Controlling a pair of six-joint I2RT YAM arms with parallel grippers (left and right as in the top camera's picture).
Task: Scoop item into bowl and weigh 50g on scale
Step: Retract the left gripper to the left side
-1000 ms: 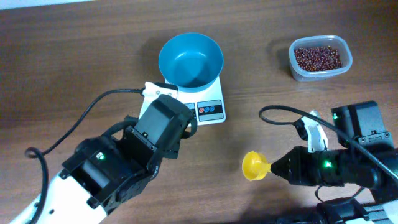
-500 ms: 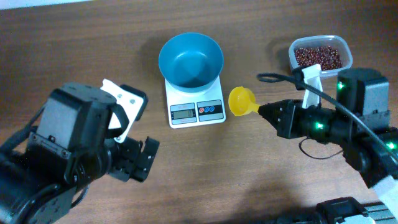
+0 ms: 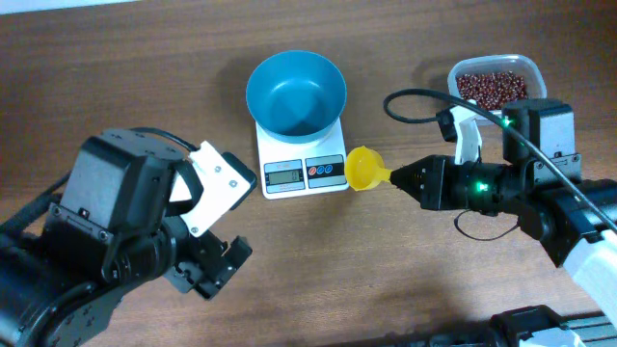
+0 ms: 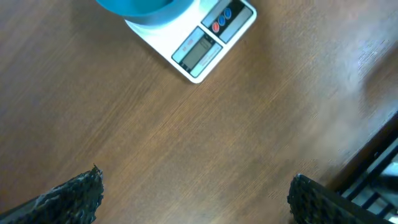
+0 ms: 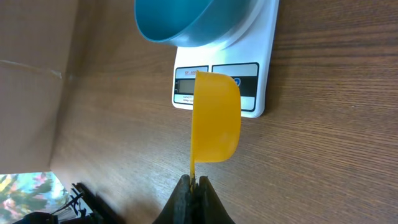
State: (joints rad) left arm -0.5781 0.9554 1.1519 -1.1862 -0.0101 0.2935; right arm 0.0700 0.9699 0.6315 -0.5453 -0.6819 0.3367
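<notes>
The blue bowl (image 3: 295, 93) stands empty on the white scale (image 3: 304, 172) at the table's middle back. Dark red-brown beans (image 3: 494, 89) fill a clear tub at the back right. My right gripper (image 3: 393, 176) is shut on the thin handle of a yellow scoop (image 3: 364, 167), which hangs empty beside the scale's right front corner. The right wrist view has the scoop (image 5: 216, 118) edge-on above the shut gripper (image 5: 194, 183), in front of the scale (image 5: 261, 81). My left gripper (image 4: 196, 199) is open over bare wood, well short of the scale (image 4: 199, 50).
The clear tub (image 3: 536, 92) sits behind the right arm. A black cable (image 3: 415, 96) loops from the right arm over the table between bowl and tub. The bulky left arm (image 3: 116, 241) covers the front left of the table.
The left arm drew back from the scale to the front left and its gripper opened. The right gripper carried the scoop up from the front to the scale's right side.
</notes>
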